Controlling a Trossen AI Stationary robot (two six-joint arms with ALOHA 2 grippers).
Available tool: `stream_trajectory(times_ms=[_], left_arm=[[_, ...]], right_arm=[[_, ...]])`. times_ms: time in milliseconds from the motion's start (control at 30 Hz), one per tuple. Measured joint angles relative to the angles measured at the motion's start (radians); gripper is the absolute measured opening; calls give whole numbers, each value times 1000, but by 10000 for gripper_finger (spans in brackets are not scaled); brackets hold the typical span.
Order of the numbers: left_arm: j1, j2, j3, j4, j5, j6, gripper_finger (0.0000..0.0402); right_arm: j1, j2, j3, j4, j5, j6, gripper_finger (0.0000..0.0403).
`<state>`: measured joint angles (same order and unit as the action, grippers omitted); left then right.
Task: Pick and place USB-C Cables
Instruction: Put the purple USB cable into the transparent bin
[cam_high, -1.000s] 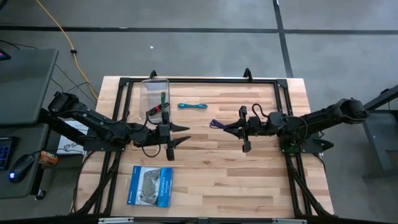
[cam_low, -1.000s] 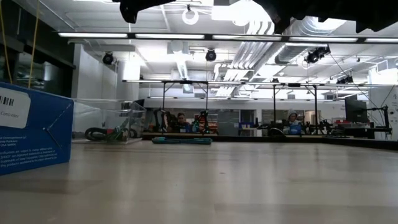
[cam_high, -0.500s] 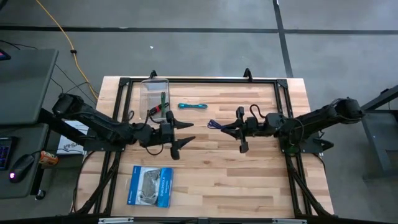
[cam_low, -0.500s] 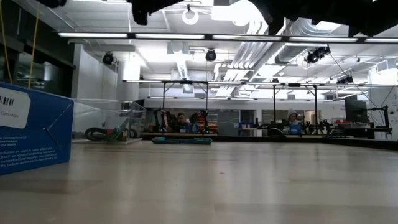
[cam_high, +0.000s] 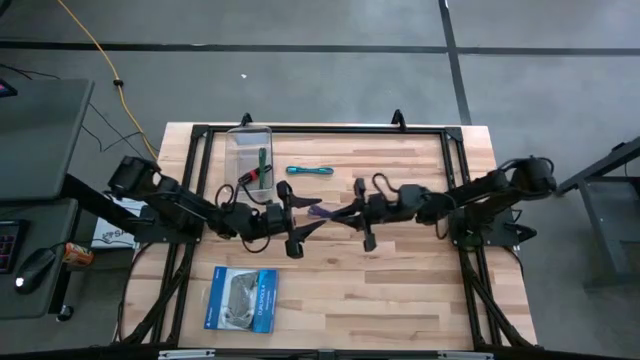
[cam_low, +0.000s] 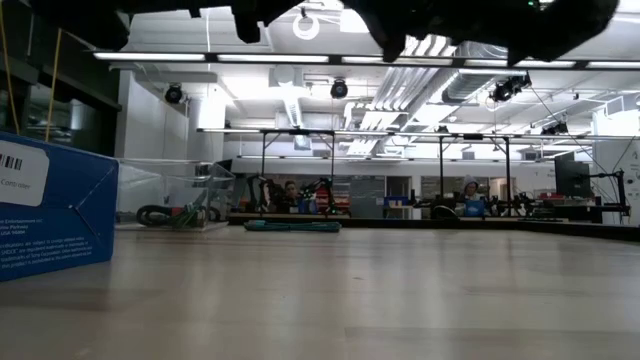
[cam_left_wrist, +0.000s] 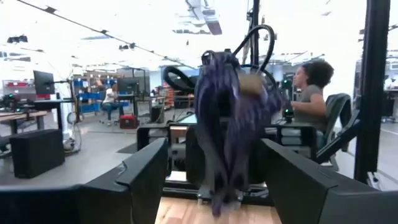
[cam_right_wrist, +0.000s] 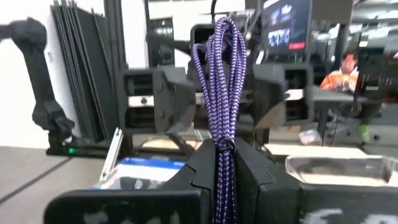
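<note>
Above the desk (cam_high: 400, 270), beside the teal cable (cam_high: 309, 171), the right claw (cam_high: 335, 212) grips the purple USB-C cable (cam_high: 322, 211) between the left claw's (cam_high: 308, 214) spread fingers.

Bright overhead strip lights, window glare, blurred wrist foregrounds

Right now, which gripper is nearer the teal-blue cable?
Left. The left gripper sits open just below the teal-blue cable; the right gripper, shut on the purple cable, is farther right.
</note>
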<state>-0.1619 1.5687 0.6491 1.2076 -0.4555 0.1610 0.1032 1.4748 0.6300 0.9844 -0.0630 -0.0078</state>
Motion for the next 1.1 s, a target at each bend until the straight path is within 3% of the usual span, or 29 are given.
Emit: stream_trajectory(times_ms=[267,400,533,700,1100], left_arm=[[-10,5,0,10,10,26,232],[-10,4,0,8,6,26,211],[-10,4,0,3,-18,18,147],[-11,4,0,-13,-31,22,20],[-10,3,0,-34,-32,23,3]], right_arm=[[0,96,103,-87,-21,0,16],[0,96,104,-91,-20,0,16],[0,88,101,-88,-17,0,16],[-1,88,101,-93,-10,-8,16],[-1,87,100,-124,10,8,18]])
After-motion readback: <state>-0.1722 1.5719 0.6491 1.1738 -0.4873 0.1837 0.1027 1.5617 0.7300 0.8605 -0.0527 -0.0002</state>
